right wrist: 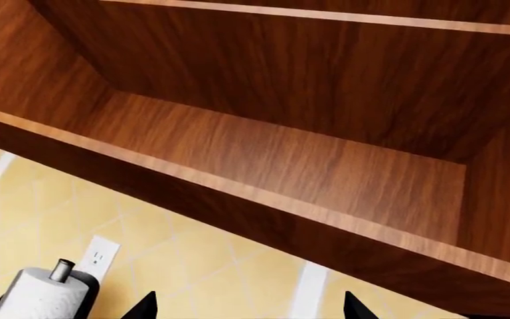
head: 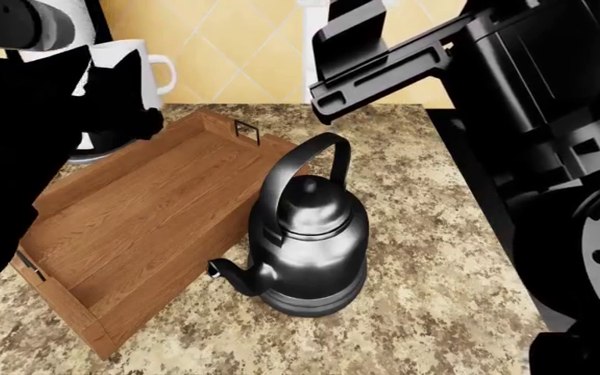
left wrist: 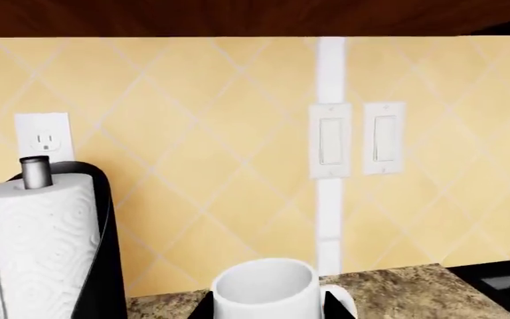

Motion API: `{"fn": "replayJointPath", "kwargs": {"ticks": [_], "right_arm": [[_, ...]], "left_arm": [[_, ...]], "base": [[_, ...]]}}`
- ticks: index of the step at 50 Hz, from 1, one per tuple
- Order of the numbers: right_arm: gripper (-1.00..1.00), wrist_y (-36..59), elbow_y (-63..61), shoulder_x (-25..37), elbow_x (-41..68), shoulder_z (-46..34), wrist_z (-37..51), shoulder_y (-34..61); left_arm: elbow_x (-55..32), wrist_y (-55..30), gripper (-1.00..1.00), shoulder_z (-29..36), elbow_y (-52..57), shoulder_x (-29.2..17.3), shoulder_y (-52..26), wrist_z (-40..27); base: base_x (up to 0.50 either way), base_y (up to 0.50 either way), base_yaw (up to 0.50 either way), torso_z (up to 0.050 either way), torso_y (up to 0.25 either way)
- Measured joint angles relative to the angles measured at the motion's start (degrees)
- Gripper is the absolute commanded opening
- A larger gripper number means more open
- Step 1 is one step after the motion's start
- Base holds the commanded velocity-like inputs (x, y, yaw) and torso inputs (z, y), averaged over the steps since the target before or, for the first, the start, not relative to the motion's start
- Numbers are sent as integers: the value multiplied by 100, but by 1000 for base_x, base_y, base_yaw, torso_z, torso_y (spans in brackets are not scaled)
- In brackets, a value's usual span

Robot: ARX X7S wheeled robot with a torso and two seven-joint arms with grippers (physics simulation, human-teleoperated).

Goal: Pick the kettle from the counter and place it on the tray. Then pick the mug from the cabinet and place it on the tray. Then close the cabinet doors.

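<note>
My left gripper [left wrist: 268,304] is shut on the white mug [left wrist: 264,286], with a black finger on each side of it. In the head view the mug [head: 144,69] hangs in the left gripper [head: 97,78] over the far left end of the wooden tray [head: 133,226]. The tray holds nothing. The black kettle [head: 311,242] stands upright on the speckled counter [head: 436,297], close against the tray's right long side, spout toward me. My right gripper [right wrist: 246,309] is raised and open in front of the cabinet shelf [right wrist: 264,166], fingers wide apart. The cabinet doors are out of view.
A paper-towel roll in a black holder [left wrist: 38,246] stands on the counter by the yellow tiled wall, also seen from the right wrist as a paper-towel roll [right wrist: 42,296]. A wall outlet [left wrist: 44,136] and two light switches [left wrist: 331,141] are behind. The black stovetop [left wrist: 503,279] borders the counter.
</note>
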Motion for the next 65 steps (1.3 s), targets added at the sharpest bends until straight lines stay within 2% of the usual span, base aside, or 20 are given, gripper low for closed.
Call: {"fn": "replayJointPath", "kwargs": {"ticks": [17,33,65], "right_arm": [[100,23,-44,71,130,77,77,-11],[100,193,-136,102,355,211,207,76],[100,194,-200,206,610,286,409,58]], "left_arm": [[1263,868,-100,589,-388,212,647,745],[2106,1451,-100,1256,-1266,547,549,1339],[3175,2453,-100,1932,-2918,966,321,1970]], "base": [[0,0,0,0,1],[0,0,0,0,1],[0,0,0,0,0]]}}
